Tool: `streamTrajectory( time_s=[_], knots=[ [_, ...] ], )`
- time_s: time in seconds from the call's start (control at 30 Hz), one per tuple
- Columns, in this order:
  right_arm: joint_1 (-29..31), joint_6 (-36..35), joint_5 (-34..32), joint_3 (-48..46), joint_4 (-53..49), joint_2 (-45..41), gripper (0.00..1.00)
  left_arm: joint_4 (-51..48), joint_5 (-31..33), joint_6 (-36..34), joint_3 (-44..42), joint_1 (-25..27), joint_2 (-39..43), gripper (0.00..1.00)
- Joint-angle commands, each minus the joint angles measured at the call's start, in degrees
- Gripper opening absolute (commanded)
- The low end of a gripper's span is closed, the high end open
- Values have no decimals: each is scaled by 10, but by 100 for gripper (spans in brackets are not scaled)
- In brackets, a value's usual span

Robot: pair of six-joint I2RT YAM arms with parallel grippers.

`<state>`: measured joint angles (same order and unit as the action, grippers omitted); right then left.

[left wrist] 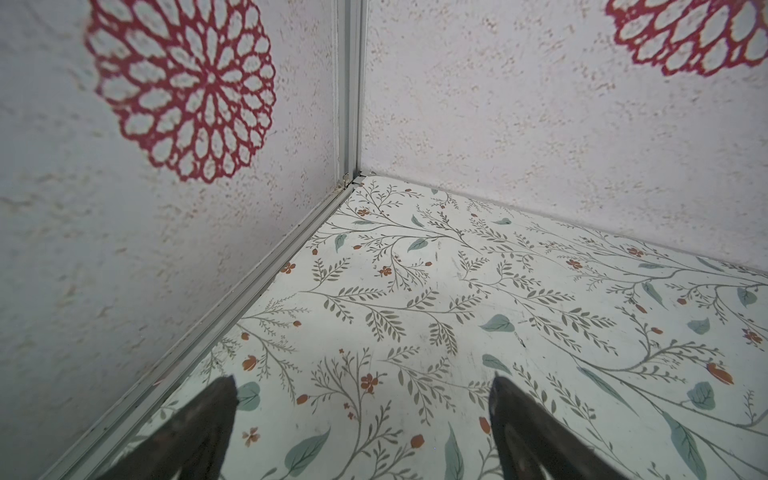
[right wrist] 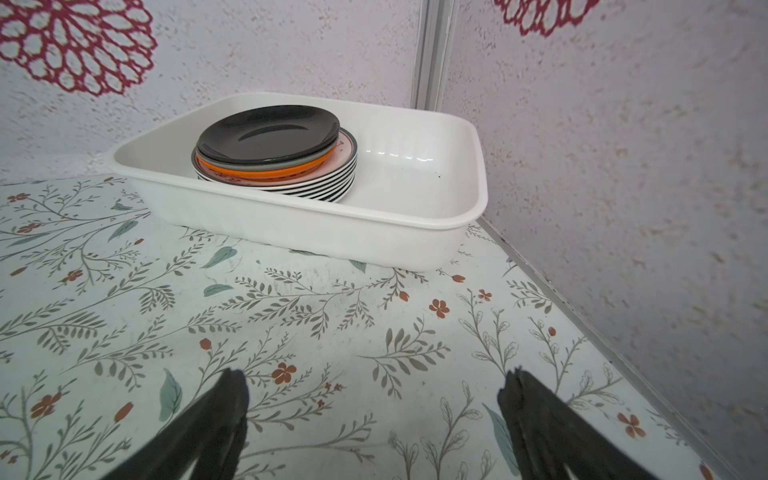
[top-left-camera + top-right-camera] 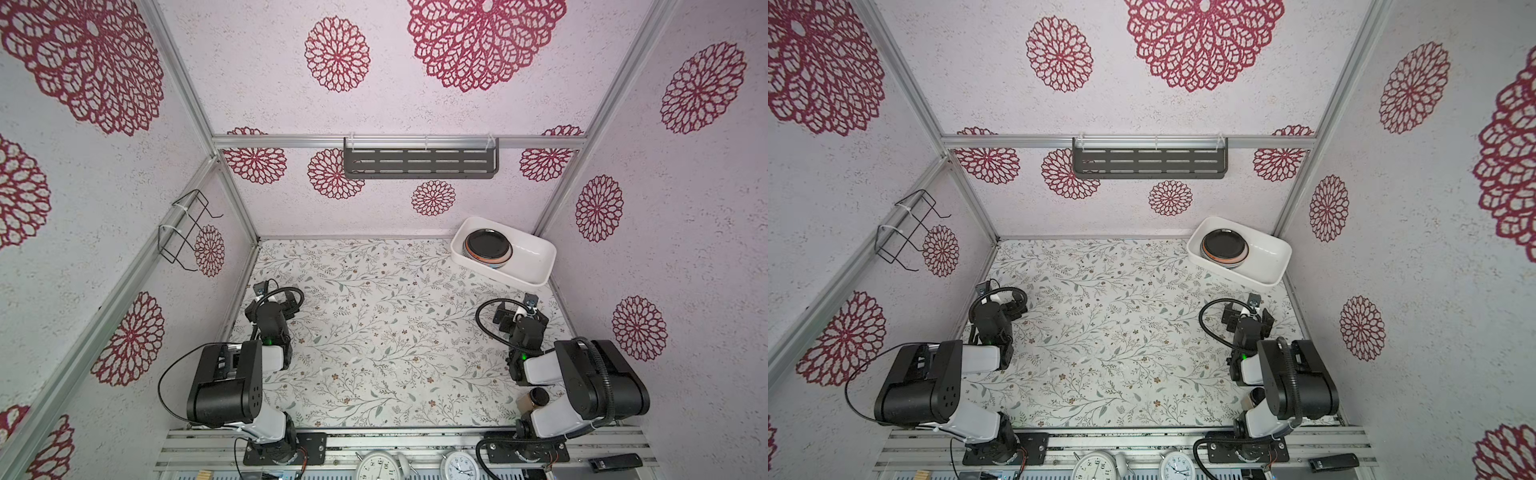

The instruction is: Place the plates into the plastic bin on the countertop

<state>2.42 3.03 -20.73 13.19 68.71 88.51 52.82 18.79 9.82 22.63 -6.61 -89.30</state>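
The plates (image 3: 487, 247) (image 3: 1224, 245) sit as one stack inside the plastic bin (image 3: 536, 266) (image 3: 1268, 259), in its left half, at the back right corner of the countertop (image 3: 374, 324). In the right wrist view a black plate (image 2: 270, 133) tops the stack, with a grey, an orange and several dark-rimmed white plates under it; the bin (image 2: 332, 232) is white and glossy. My right gripper (image 3: 520, 313) (image 2: 374, 382) stands open and empty, a short way in front of the bin. My left gripper (image 3: 286, 299) (image 1: 363, 386) is open and empty near the left wall.
A dark grey slotted shelf (image 3: 420, 160) hangs on the back wall. A black wire rack (image 3: 187, 228) is fixed to the left wall. A small brown jar with a black lid (image 3: 534, 399) stands by the right arm's base. Two clocks (image 3: 378, 467) lie below the front rail.
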Motion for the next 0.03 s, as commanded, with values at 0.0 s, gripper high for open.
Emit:
streamTrajectory(
  time_s=[0.0],
  knots=[
    [0, 3, 0, 3, 23, -4, 99, 4, 5, -7, 7, 5, -4, 97]
  ],
)
